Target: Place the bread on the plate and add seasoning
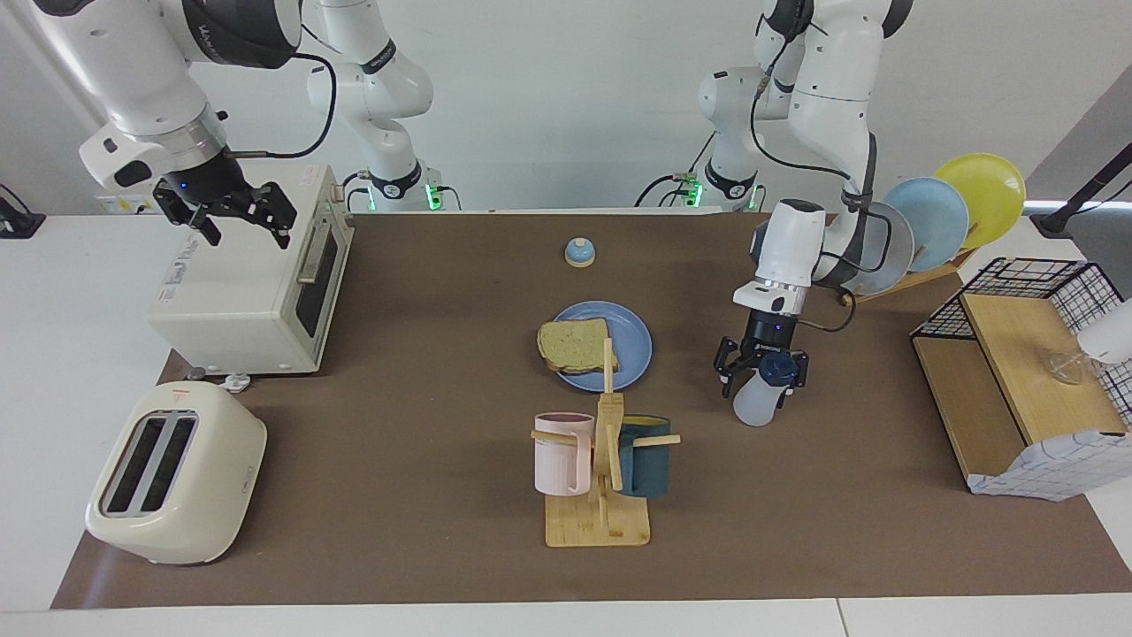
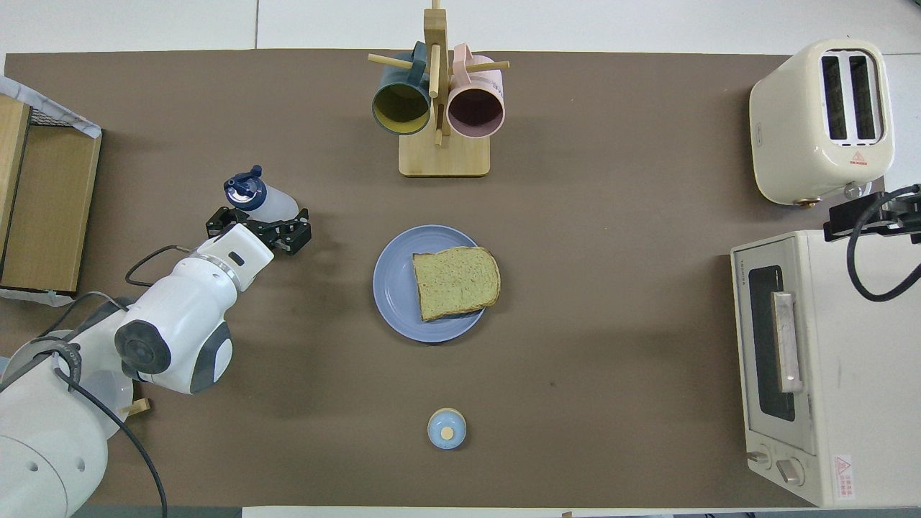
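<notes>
Waiting over the oven, right gripper holds nothing, jaws apart. Bread lies on plate. Left gripper, beside the plate toward the left arm's end, clamps seasoning near its cap; the tilted bottle may slip.

Arm links: my casings are glossy white, rounded, with dark grey joint bands.
Left end effector: black, two-fingered.
Right end effector: black.
Cabling: black cables loop along both arms.
Bases: green lights.
</notes>
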You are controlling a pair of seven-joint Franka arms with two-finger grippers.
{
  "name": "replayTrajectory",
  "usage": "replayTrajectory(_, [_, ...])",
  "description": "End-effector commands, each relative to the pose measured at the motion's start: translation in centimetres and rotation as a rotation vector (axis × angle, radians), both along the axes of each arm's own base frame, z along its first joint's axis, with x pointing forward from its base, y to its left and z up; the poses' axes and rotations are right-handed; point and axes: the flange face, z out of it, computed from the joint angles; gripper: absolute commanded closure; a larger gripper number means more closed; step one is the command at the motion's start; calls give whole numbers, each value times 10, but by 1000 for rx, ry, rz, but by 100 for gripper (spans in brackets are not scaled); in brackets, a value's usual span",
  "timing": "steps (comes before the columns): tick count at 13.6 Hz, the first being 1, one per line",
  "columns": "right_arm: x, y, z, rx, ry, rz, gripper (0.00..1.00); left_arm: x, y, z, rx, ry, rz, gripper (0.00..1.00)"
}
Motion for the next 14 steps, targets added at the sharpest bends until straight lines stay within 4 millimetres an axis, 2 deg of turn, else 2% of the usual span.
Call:
replayTrajectory(1, [-2, -1, 0, -7, -10, 24, 0, -18, 7, 5, 10, -10, -5, 0])
replayTrajectory(5, [-4, 6, -1, -5, 6, 40, 0, -29, 9, 12, 14, -11, -2, 0])
replayTrajectory(11, [-5, 0, -1, -6, 6, 26, 0, -76, 15, 35, 35, -24, -2, 0])
replayTrajectory(13, [-5, 1, -1, -5, 7, 29, 0, -88, 4, 39, 21, -22, -11, 0])
replayTrajectory(14, [-5, 1, -1, -5, 7, 30, 0, -93, -9, 41, 7, -20, -25, 0])
